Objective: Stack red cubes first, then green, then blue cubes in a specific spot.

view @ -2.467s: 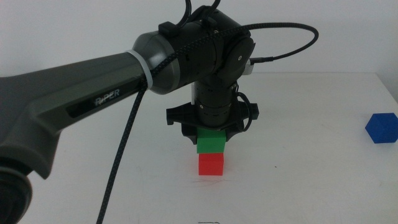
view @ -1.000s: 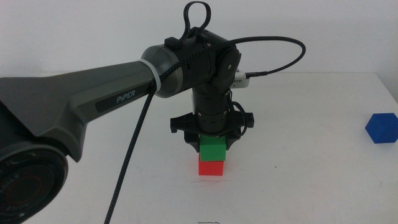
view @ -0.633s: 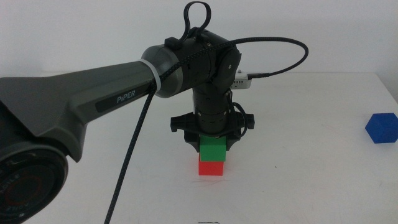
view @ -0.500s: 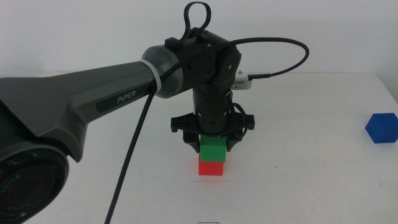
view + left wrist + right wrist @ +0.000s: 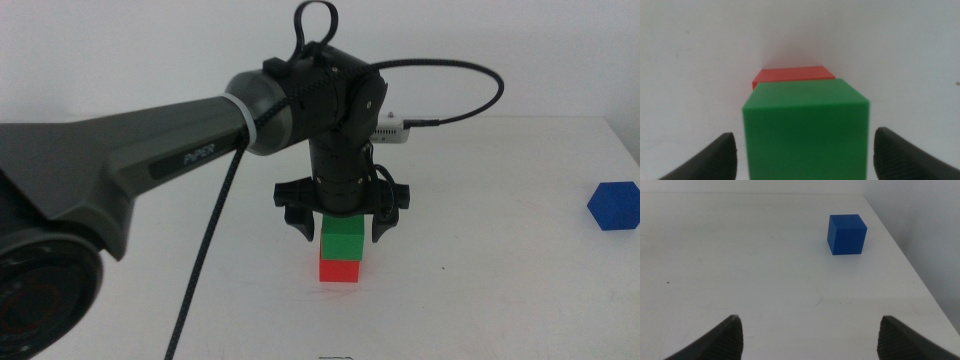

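One green cube (image 5: 342, 238) sits on one red cube (image 5: 339, 268); left gripper (image 5: 340, 224) fingers released, straddling it. One blue cube (image 5: 613, 206) at 3 o'clock; right gripper (image 5: 810, 332) fingers released.

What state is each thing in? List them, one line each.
Red cube: on the table, bottom of the stack.
Green cube: resting on the red cube, released.
Blue cube: alone at the table's right side, not stacked.
Left end effector: open, jaws on either side of the green cube, apart from it.
Right end effector: open, empty, facing the blue cube.
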